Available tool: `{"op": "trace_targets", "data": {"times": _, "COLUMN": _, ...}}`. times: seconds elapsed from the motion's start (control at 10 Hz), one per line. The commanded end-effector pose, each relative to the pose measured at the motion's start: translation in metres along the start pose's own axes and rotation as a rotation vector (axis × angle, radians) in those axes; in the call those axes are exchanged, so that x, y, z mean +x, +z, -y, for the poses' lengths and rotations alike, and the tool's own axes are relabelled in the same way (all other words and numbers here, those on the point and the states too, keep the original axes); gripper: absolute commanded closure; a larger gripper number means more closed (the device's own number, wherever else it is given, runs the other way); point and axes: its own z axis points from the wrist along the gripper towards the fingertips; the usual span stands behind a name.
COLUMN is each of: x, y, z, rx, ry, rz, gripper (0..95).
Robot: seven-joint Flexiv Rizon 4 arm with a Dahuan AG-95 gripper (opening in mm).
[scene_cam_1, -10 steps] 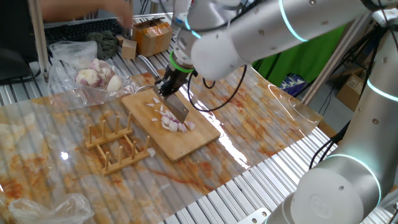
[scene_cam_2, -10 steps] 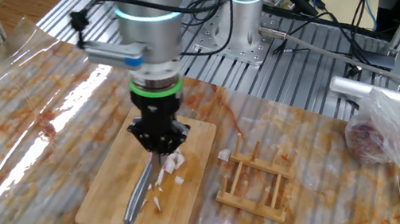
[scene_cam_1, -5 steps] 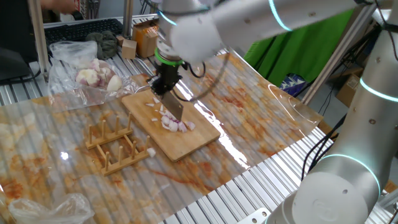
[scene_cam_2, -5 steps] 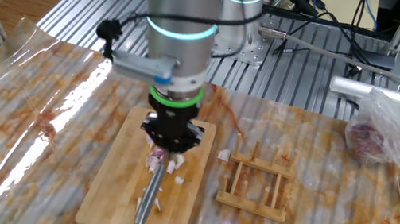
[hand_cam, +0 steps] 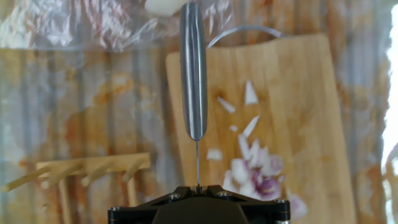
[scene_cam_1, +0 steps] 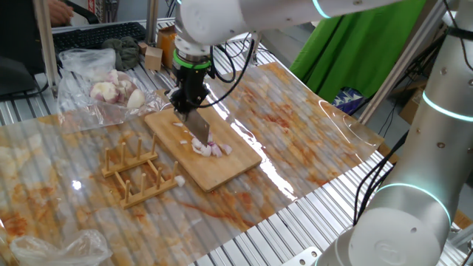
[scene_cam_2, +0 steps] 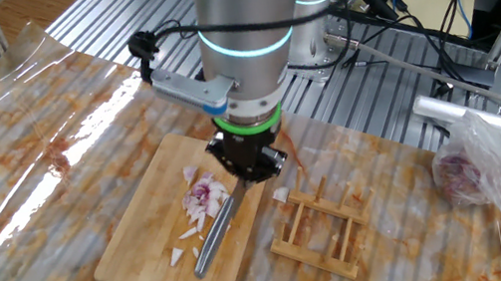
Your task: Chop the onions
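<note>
My gripper [scene_cam_1: 188, 101] is shut on a steel knife [scene_cam_1: 200, 130] and holds it over the bamboo board [scene_cam_1: 225, 168]. The diced onions [scene_cam_1: 210, 148] lie in a pale pink-white pile on the board. In the other fixed view the gripper [scene_cam_2: 246, 164] stands at the board's right edge [scene_cam_2: 134, 265], with the knife [scene_cam_2: 211, 237] just right of the onion pile [scene_cam_2: 201, 199]. In the hand view the knife [hand_cam: 193, 74] runs straight ahead from the gripper [hand_cam: 198, 186], along the board's left side [hand_cam: 305, 93], and the onion bits [hand_cam: 254, 169] lie to its right.
A wooden rack [scene_cam_1: 137, 171] stands beside the board, also in the other fixed view [scene_cam_2: 320, 230]. A plastic bag of whole peeled bulbs [scene_cam_1: 103, 89] lies behind the board. A cardboard box [scene_cam_1: 181, 41] sits at the back. A stained plastic sheet [scene_cam_1: 310, 125] covers the table.
The arm has carried the knife sideways off the onion pile toward the board's rack-side edge. The pile now lies uncovered beside the blade. The knife stays gripped.
</note>
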Motion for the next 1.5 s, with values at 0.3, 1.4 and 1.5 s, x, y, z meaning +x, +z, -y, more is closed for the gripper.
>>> {"op": "trace_targets", "data": {"times": 0.3, "x": 0.0065, "y": 0.0030, "z": -0.0027, "rx": 0.034, "ry": 0.006, "rz": 0.060, "gripper": 95.0}}
{"op": "trace_targets", "data": {"times": 1.4, "x": 0.0064, "y": 0.0035, "z": -0.0027, "rx": 0.010, "ry": -0.187, "rz": 0.058, "gripper": 95.0}}
{"op": "trace_targets", "data": {"times": 1.5, "x": 0.0064, "y": 0.0035, "z": -0.0027, "rx": 0.003, "ry": -0.195, "rz": 0.062, "gripper": 95.0}}
